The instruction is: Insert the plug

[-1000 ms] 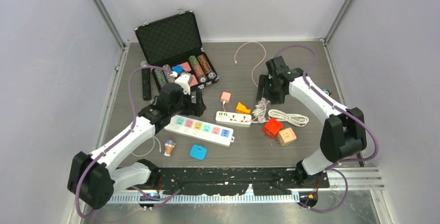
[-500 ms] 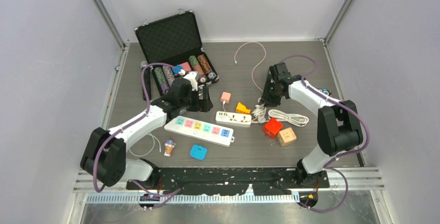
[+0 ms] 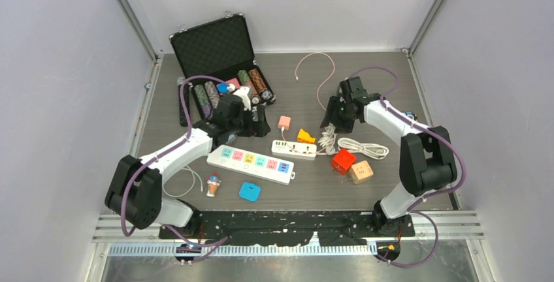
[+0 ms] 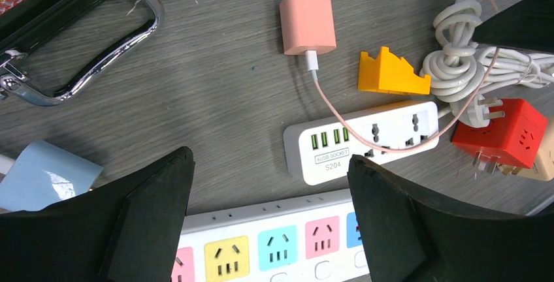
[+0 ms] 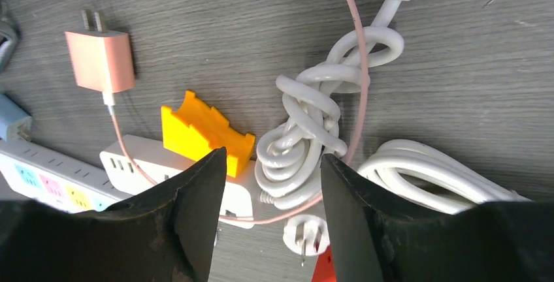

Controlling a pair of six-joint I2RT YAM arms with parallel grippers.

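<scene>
A white three-pin plug [image 5: 307, 233] lies on the table at the end of a knotted white cord [image 5: 307, 138], beside a small white USB power strip [image 3: 294, 148]. The strip also shows in the left wrist view [image 4: 362, 138]. A long white strip with coloured sockets [image 3: 251, 163] lies in front of it and shows in the left wrist view too [image 4: 274, 239]. My right gripper [image 5: 272, 158] is open and empty, above the knotted cord and plug. My left gripper [image 4: 269, 158] is open and empty, above the bare table behind the long strip.
A pink charger [image 3: 283, 123] with a thin pink cable and an orange holder [image 3: 305, 136] lie behind the small strip. A red cube [image 3: 342, 160] and a beige cube [image 3: 360, 172] sit right of it. An open black case [image 3: 215, 50] stands back left. A blue pad [image 3: 249, 191] lies in front.
My left gripper has moved right, to above the bare table behind the long strip. My right gripper has come down and forward over the knotted cord. The left stays open, the right has closed in and is opening again; nothing on the table moved.
</scene>
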